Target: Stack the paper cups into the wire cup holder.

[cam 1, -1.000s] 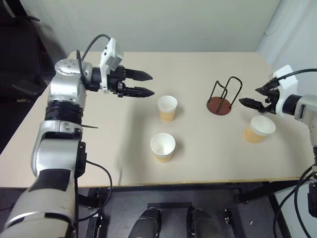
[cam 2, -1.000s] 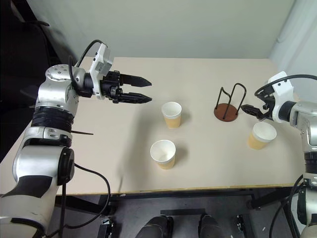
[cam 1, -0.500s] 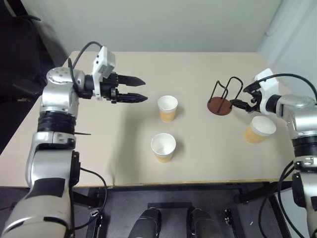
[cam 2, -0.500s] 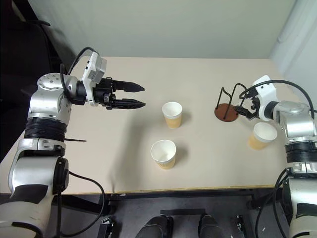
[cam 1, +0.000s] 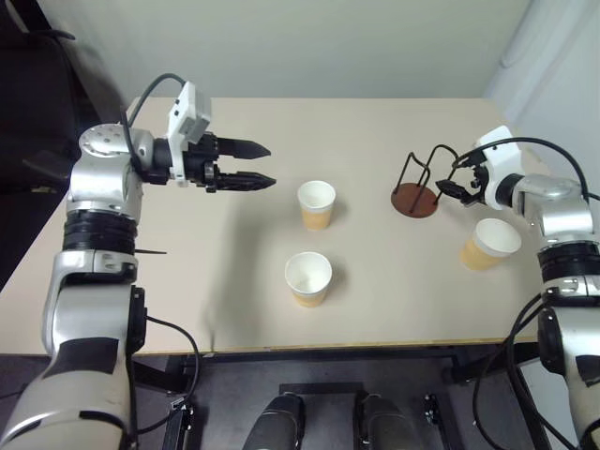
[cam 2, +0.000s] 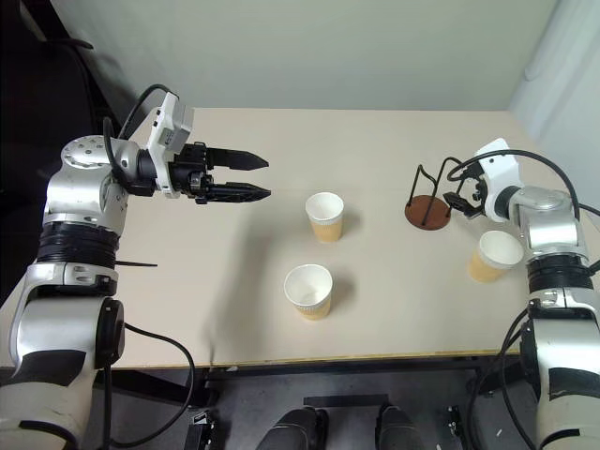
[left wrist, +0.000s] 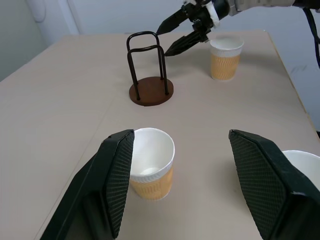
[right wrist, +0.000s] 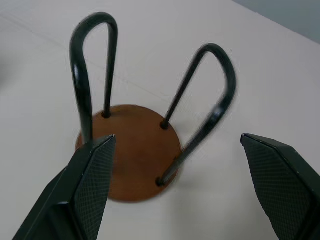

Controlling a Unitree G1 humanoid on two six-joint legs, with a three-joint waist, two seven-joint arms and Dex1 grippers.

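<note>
Three paper cups are tan-orange outside with white rims and insides. The wire cup holder has a reddish-brown disc base and black loops. The bench is pale beige. Both claws have black fingers with a fine crosshatch texture.

In the left wrist view the edge cuts off one paper cup. One wire loop of the wire cup holder is blurred.

Wire cup holder empty, open from above; right gripper just beside its loops, fingers spread. Cup stands near right arm. Two cups mid-bench, apart, gap between. Left gripper spread, above bare bench on left.
</note>
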